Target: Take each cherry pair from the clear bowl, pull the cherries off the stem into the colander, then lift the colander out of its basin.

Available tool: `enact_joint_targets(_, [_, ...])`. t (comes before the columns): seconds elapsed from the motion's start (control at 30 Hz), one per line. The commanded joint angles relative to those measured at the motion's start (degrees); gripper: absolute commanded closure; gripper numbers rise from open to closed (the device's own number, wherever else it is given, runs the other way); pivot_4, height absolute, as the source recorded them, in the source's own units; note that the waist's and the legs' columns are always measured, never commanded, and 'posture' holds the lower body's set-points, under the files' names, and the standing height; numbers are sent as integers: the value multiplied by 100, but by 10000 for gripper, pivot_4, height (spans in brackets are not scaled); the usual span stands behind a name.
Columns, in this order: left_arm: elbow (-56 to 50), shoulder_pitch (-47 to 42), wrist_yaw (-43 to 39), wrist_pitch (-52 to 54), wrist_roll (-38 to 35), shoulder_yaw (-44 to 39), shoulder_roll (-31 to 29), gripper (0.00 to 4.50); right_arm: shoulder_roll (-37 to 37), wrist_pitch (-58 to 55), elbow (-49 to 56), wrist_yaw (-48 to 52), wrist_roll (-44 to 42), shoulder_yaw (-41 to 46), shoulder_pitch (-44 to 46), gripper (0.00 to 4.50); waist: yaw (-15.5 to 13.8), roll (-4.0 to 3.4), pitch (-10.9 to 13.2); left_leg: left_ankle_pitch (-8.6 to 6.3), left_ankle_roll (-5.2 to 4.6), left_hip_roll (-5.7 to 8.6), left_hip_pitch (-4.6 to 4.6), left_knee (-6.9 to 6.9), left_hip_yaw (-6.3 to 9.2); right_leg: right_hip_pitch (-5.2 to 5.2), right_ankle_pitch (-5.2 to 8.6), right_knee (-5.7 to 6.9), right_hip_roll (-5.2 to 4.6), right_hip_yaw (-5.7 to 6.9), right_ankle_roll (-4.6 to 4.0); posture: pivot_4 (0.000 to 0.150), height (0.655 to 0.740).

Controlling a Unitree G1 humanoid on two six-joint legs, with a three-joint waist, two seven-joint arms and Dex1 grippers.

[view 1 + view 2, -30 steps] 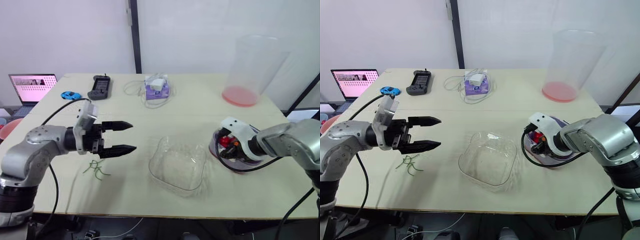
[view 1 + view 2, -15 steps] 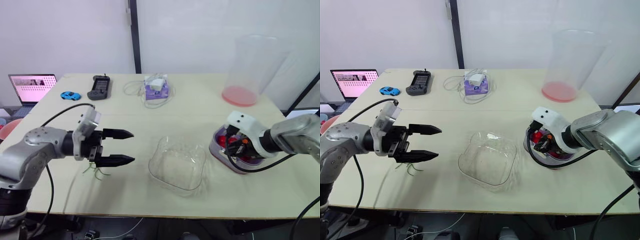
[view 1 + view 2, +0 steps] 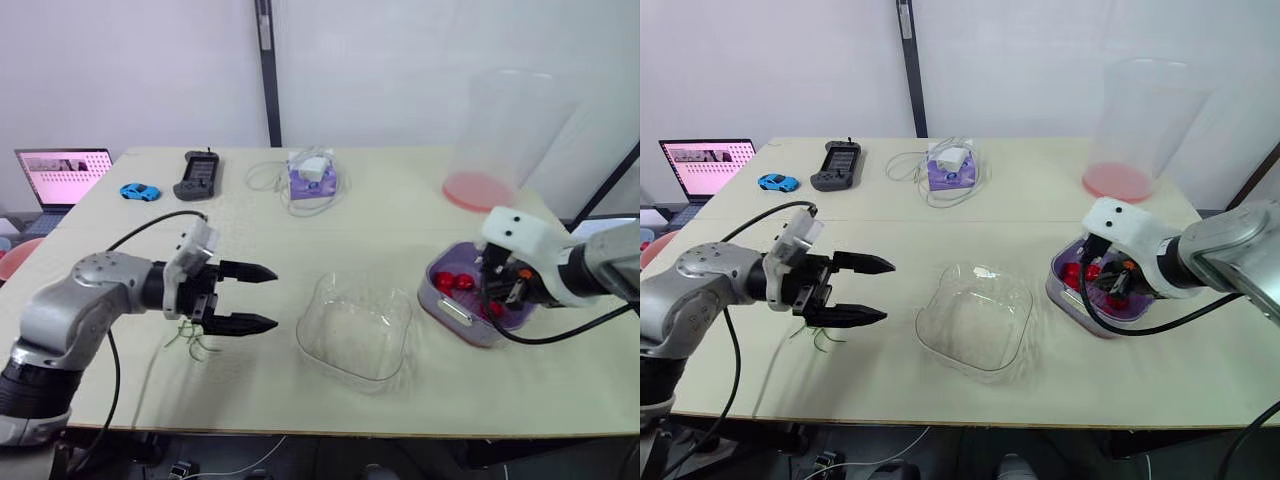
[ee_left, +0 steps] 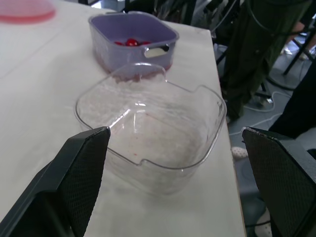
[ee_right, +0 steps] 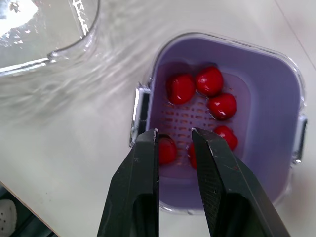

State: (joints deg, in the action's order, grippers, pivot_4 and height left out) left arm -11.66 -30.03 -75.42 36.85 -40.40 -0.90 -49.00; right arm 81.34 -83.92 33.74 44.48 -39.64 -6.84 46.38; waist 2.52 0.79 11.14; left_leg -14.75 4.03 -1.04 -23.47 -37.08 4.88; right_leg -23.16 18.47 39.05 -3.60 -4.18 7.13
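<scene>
The clear bowl (image 3: pixel 355 330) sits empty at the table's middle, also close ahead in the left wrist view (image 4: pixel 148 140). To its right stands the purple colander (image 5: pixel 261 113) in its basin (image 3: pixel 462 318), holding several loose red cherries (image 5: pixel 180 88). My right gripper (image 5: pixel 174 139) hovers just above the colander's near side, fingers a narrow gap apart with nothing between them. My left gripper (image 3: pixel 273 297) is open and empty, left of the bowl, pointing at it. Bare green stems (image 3: pixel 820 336) lie on the table under the left gripper.
A tall clear tub with a pink bottom (image 3: pixel 500 140) stands at the back right. A purple box with a white cable (image 3: pixel 314 178), a black handset (image 3: pixel 198 175), a blue toy car (image 3: pixel 140 191) and a laptop (image 3: pixel 62 170) line the far side.
My right gripper has risen higher over the colander, uncovering the cherries. My left gripper has edged right towards the bowl, still open.
</scene>
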Motion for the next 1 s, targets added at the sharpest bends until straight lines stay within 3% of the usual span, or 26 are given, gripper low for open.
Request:
enact_joint_targets(0.03, [38,-180,-79,-125,39,-43,17,0,94,90,45,50,72,283,49,34336,0,0,0,0,0,0,0,0,0,0,0,0,-1,0,0,1500,7332])
enact_joint_targets(0.23, [68,-227,-87,-123,62,-49,94,0,-552,-228,-159,-123,-26,261,-10,34336,3,0,0,0,0,0,0,0,0,1,0,0,0,-1,0,1500,7332])
enact_joint_targets(0.33, [26,-191,-59,-97,55,-84,103,0,-902,-365,-310,-313,109,174,-78,26213,-5,1,-1,0,0,0,0,0,0,0,0,1,0,-1,0,1500,7332])
enact_joint_targets(0.43, [-25,-158,-26,-56,30,-130,93,0,-1013,-325,-398,-474,298,-52,-81,12253,-6,1,-1,0,0,1,0,0,0,0,0,0,-1,-1,0,1500,7332])
enact_joint_targets(0.93, [-157,-119,183,4,-121,-367,81,0,-1680,-268,-997,-763,711,-476,-354,12253,-4,1,-1,0,0,1,0,-1,0,0,0,1,-1,-1,0,1500,7332])
enact_joint_targets(1.0, [-168,-114,226,2,-147,-392,92,0,-1763,-308,-1066,-818,756,-469,-336,18138,-3,1,-1,0,0,1,0,-1,0,1,0,1,-1,-1,0,1500,7332])
